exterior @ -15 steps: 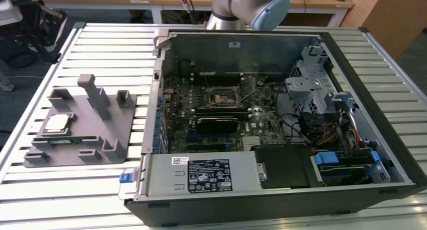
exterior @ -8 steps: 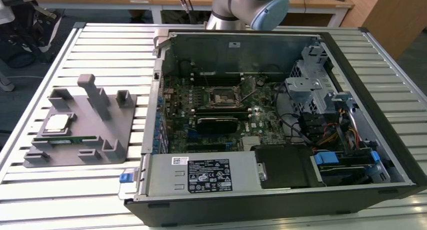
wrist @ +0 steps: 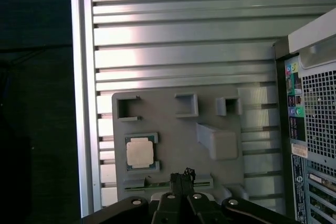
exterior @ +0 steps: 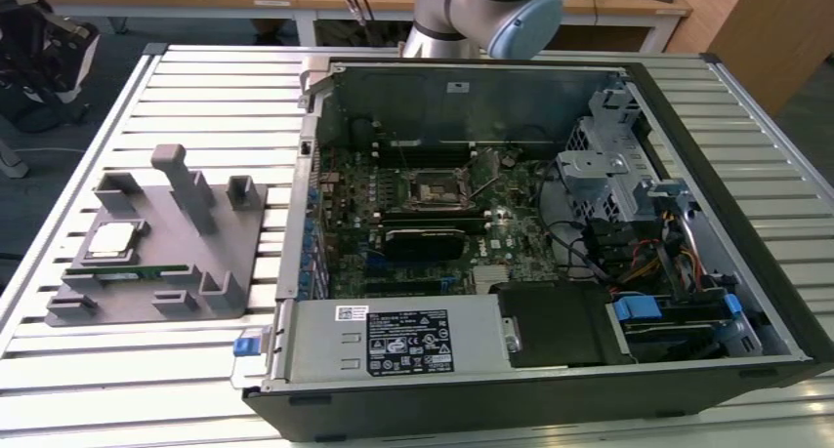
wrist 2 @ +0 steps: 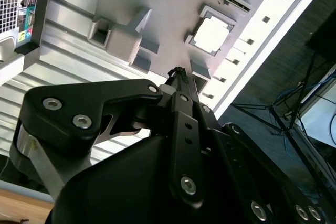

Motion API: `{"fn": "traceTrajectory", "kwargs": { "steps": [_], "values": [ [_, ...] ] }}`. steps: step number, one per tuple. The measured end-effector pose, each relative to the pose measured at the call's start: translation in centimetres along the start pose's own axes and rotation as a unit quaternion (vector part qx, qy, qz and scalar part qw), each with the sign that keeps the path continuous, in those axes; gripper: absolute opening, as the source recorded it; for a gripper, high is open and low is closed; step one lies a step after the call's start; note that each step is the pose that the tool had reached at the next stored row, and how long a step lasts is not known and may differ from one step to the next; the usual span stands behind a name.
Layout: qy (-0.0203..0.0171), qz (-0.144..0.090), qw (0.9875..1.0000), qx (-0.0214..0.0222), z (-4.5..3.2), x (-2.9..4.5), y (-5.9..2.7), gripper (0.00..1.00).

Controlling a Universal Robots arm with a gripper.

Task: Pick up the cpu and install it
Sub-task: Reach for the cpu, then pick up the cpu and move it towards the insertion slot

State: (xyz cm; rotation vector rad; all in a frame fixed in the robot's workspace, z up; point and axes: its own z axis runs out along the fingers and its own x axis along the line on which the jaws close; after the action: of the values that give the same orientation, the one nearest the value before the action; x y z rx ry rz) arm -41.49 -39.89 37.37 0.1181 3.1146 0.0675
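Note:
The cpu (exterior: 111, 240), a flat square chip with a silver top, lies in its pocket on the grey holder plate (exterior: 163, 235) at the exterior view's left. Both wrist views look down on it from well above: cpu (wrist: 140, 153), cpu (wrist 2: 211, 36). My gripper (wrist: 182, 174) hangs high over the plate (wrist: 173, 140), apart from the chip, its fingers closed together with nothing between them. It shows edge-on as gripper (wrist 2: 177, 72). The black socket (exterior: 435, 186) sits on the motherboard inside the open computer case (exterior: 312, 175).
A long green memory stick (exterior: 124, 270) lies on the plate beside the cpu. Grey posts (exterior: 183, 180) rise from the plate. The slatted metal table (exterior: 195, 87) carries both plate and case. The arm's joint (exterior: 502, 14) stands behind the case.

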Motion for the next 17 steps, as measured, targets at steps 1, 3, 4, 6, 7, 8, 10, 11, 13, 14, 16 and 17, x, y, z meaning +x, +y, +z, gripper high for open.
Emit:
{"fn": "traceTrajectory", "kwargs": {
  "steps": [1, 3, 4, 6, 7, 8, 10, 11, 13, 14, 16, 17],
  "values": [
    [0.0000, 0.000, 1.0000, -0.0001, 0.01, 0.24, -0.02, 0.11],
    [-0.0001, 0.000, 1.0000, 0.0000, 0.03, 0.76, -0.06, 0.11],
    [-0.0001, 0.000, 1.0000, -0.0001, 0.04, 1.16, -0.09, 0.11],
    [0.0000, 0.000, 1.0000, 0.0000, 0.07, 2.06, -0.16, 0.11],
    [-0.0001, 0.000, 1.0000, -0.0001, 0.10, 2.51, -0.19, 0.11],
    [-0.0001, 0.000, 1.0000, 0.0000, 0.12, 2.92, -0.23, 0.11],
    [0.0000, 0.000, 1.0000, 0.0000, 0.15, 3.67, -0.29, 0.11],
    [-0.0001, 0.000, 1.0000, 0.0000, 0.18, 4.01, -0.31, 0.11],
    [0.0000, 0.000, 1.0000, 0.0000, 0.20, 4.46, -0.34, 0.11],
    [0.0000, 0.000, 1.0000, 0.0000, 0.19, 4.50, -0.35, 0.11],
    [0.0000, 0.000, 1.0000, 0.0000, 0.20, 4.51, -0.35, 0.11],
    [0.0000, 0.000, 1.0000, 0.0000, 0.20, 4.51, -0.35, 0.11]
  ]
}}
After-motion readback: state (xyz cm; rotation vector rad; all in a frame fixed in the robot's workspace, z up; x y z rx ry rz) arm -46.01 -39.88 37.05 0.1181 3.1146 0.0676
